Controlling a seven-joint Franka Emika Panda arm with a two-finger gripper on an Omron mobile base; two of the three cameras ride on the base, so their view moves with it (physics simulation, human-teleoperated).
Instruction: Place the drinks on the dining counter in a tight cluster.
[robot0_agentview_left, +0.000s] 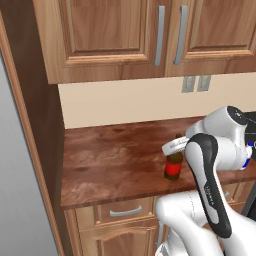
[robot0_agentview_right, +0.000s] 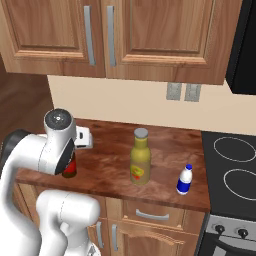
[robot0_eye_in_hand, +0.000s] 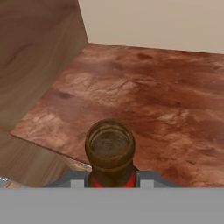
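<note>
My gripper (robot0_eye_in_hand: 109, 180) is shut on the neck of the small dark brown bottle with a red label (robot0_eye_in_hand: 109, 146), just below its open mouth. The bottle (robot0_agentview_left: 173, 167) is upright near the front edge of a wood worktop (robot0_agentview_left: 110, 160) backed by a beige wall; whether it touches the wood I cannot tell. In the right base view my arm hides most of this bottle (robot0_agentview_right: 70, 170). The taller olive-yellow bottle with a grey cap (robot0_agentview_right: 140, 162) and the small white bottle with a blue cap (robot0_agentview_right: 184, 180) stand to its right. The dining counter is out of view.
Upper cabinets (robot0_agentview_left: 125, 35) hang over the worktop. A tall wood side panel (robot0_agentview_left: 35, 125) closes its left end. A black stove top (robot0_agentview_right: 235, 165) adjoins the right end, just beyond the white bottle. Drawers (robot0_agentview_left: 125, 211) sit below the front edge.
</note>
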